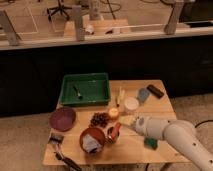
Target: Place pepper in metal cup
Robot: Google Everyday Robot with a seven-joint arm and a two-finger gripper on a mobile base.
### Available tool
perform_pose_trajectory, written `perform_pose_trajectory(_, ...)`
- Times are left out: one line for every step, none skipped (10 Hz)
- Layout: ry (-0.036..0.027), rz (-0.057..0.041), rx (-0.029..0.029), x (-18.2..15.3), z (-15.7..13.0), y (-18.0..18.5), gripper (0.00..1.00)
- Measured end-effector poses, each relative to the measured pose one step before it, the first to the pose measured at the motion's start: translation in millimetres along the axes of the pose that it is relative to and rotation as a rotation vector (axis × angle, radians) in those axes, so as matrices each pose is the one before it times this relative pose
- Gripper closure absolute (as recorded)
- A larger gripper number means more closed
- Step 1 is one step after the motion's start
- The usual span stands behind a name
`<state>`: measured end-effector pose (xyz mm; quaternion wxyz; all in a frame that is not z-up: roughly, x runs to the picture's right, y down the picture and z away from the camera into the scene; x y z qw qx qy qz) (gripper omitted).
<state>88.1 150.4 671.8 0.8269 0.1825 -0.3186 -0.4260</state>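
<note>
Gripper [121, 126] was held well above the middle of the wooden table [160, 105], at the end of the white arm [170, 131] reaching in from the lower right. Couldn't tell how far the fingers were apart, or whether they had hold of anything.

Pepper [116, 130] was tilted, its red-orange body above the metal cup [112, 137], at the gripper tip. Whether gripper and pepper touched: can't tell. Cup stood near the table's front half, just right of the red-brown bowl [92, 139], which had something pale blue in it.

Crowded around the cup: grape bunch [99, 119] just behind-left, small yellow-orange fruit [114, 113] directly behind, white round cup [131, 104] behind-right. Purple plate [62, 118] was near the left edge, dark tools [62, 150] at the front-left corner, close to the edge. Green tray [85, 89] filled the back-left part, its rim near the back edge. A blue-grey object [143, 95] and a black object [155, 90] lay toward the back-right corner. A green item [151, 144] sat under the arm near the front.

Bare tabletop showed along the front edge right of the cup and along the right side past the arm.
</note>
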Motion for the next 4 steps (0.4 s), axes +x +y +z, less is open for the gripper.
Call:
perform_pose_trajectory(-0.00116, -0.00067, 0.00048, -0.19, 0.53, -0.44, 0.87)
perform_pose_trajectory(-0.00082, -0.00066, 0.00043, -0.12, 0.38, -0.43, 0.87)
perform_pose_trajectory(0.00011, -0.00005, -0.00005, 0.05, 0.0, 0.03, 0.87)
perform_pose_trajectory(0.00069, 0.00052, -0.00359, 1.1, 0.71, 1.8, 0.87)
